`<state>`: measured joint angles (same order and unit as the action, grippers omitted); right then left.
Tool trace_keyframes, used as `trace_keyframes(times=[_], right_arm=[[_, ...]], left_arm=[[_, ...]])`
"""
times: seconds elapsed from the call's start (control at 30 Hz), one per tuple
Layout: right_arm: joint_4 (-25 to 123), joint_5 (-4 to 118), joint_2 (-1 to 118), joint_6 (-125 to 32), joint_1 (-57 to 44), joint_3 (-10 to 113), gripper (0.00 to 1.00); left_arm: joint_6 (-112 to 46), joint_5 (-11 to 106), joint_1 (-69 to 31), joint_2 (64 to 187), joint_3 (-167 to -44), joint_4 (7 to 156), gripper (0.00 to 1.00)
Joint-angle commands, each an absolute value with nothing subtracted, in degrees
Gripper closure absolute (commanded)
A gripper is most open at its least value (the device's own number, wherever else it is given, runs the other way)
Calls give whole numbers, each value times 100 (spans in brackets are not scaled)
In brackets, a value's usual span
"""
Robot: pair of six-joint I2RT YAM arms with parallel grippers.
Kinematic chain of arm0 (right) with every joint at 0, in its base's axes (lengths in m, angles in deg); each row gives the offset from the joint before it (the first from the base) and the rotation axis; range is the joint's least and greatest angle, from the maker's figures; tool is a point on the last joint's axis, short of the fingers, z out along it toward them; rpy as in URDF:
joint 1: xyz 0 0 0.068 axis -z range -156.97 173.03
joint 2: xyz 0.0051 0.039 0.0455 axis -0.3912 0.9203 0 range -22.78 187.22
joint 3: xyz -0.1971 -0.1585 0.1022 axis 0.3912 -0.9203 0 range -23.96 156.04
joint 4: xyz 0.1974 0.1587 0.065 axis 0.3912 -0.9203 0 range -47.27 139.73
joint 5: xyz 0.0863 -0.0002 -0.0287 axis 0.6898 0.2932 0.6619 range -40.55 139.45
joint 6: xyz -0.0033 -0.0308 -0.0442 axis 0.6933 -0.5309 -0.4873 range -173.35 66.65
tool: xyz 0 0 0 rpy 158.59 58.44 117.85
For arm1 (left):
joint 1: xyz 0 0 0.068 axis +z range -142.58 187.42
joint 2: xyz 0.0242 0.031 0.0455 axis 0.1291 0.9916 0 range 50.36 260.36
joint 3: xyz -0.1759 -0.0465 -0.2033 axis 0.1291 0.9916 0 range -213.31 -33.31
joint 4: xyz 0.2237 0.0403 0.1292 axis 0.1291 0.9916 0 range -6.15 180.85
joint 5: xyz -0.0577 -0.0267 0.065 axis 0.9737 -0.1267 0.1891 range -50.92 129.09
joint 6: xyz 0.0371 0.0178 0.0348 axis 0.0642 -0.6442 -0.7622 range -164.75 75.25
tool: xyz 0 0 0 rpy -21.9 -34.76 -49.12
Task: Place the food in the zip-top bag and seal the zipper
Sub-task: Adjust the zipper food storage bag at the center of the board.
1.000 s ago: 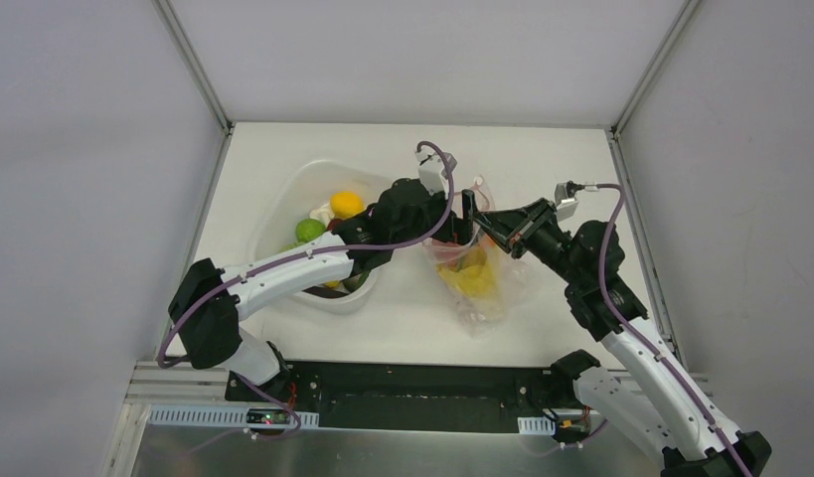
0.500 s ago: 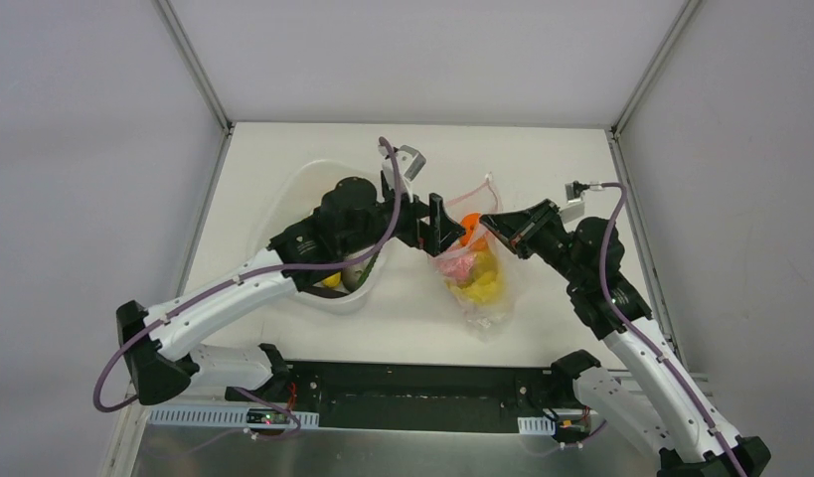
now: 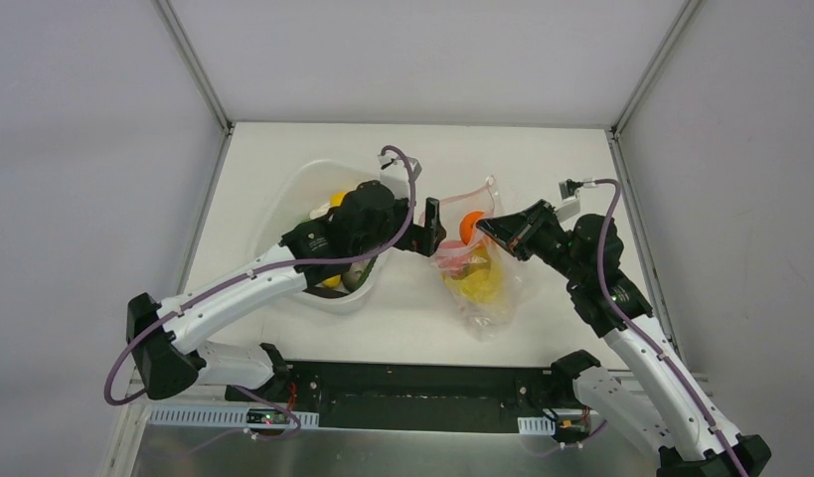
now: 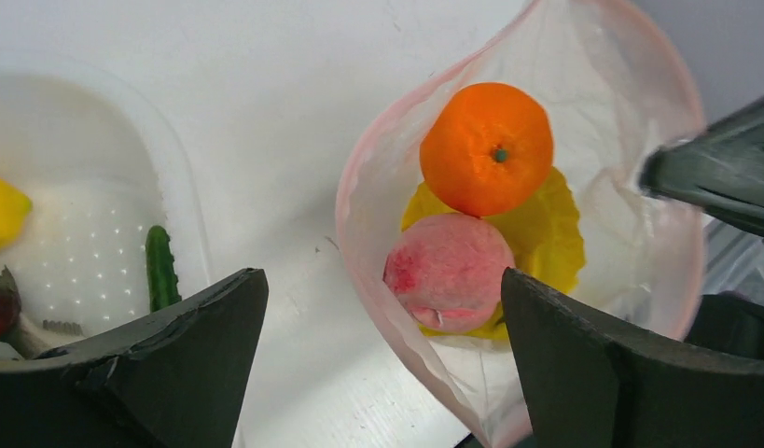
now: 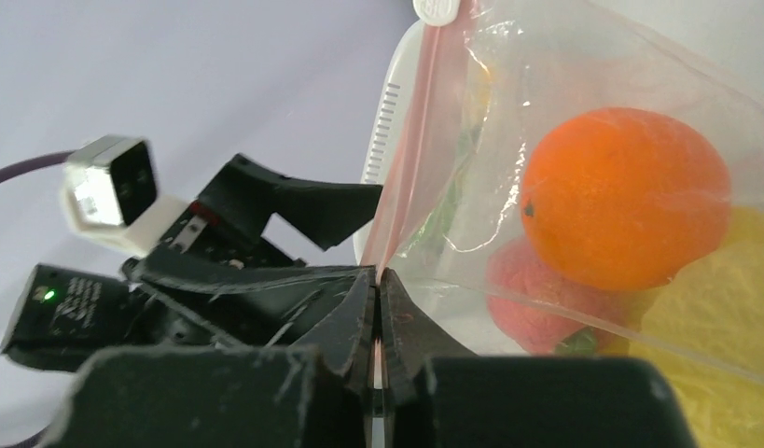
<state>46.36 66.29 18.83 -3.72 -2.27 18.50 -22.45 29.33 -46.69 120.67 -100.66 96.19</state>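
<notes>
A: Jaws first. On the right gripper (image 5: 378, 280), clenched tight on the thin pink-red zipper strip (image 5: 410, 149) of the flat crinkly transparent zip-top bag (image 5: 583, 56), propping its mouth up and open. On the left gripper (image 4: 382, 289), spread wide, gripping nothing, poised just beside that mouth and facing into it.

B: And inside the bag?

A: Already in there: a round orange toy fruit (image 4: 486, 147) on top, a pink-red toy peach (image 4: 448, 271) touching it from below, something yellow (image 4: 555, 224) underneath both. Farther off, a white rounded-square plastic tub (image 4: 187, 187) with more food: a yellow toy lemon (image 4: 0, 210), a small green toy cucumber (image 4: 159, 266), a dark piece at the edge, too cut off to name.

B: Handling?

A: Probably light, hard and smooth enough to slip. Best pinched across the middle, the cucumber across its narrow width. As for the bag, limp and slick, likely to sag if let go. Best taken by the stiffer strip. Filling not finished, judging by the tub; sealing not yet begun.
</notes>
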Motion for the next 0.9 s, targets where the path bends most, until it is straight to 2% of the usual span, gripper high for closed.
trace_keyframes(times=[0.0, 0.1, 0.17, 0.23, 0.33, 0.43, 0.63, 0.77, 0.87], right_arm=[[4798, 6940, 1858, -509, -191, 2138, 99], [4797, 7022, 1873, -604, -190, 2166, 99], [4757, 7165, 1968, -799, -192, 2285, 99], [4622, 7385, 2094, -1172, -191, 2565, 99], [4535, 7754, 2112, -1650, -188, 2994, 99], [4330, 7507, 1941, -2111, -190, 3154, 98], [3559, 5528, 1611, -1836, -187, 2600, 97], [3659, 5561, 1712, -1532, -180, 2315, 98], [4120, 6076, 1636, -1776, -184, 2437, 98]], left_arm=[[-1925, 3245, -4444, 12364, -10124, 9552, 6], [-1742, 3698, -4280, 12431, -10080, 9393, 29], [-1630, 3875, -4200, 12337, -9963, 9139, 51], [-1556, 4115, -4129, 12221, -9994, 8997, 76], [-1688, 4536, -4121, 12063, -10382, 9069, 98], [-1769, 4973, -4135, 11901, -10719, 9207, 100], [-1459, 4991, -4140, 11654, -10589, 8929, 100], [-1360, 5001, -4155, 12194, -10844, 9238, 100], [-1347, 5271, -4275, 12396, -11006, 9095, 100]])
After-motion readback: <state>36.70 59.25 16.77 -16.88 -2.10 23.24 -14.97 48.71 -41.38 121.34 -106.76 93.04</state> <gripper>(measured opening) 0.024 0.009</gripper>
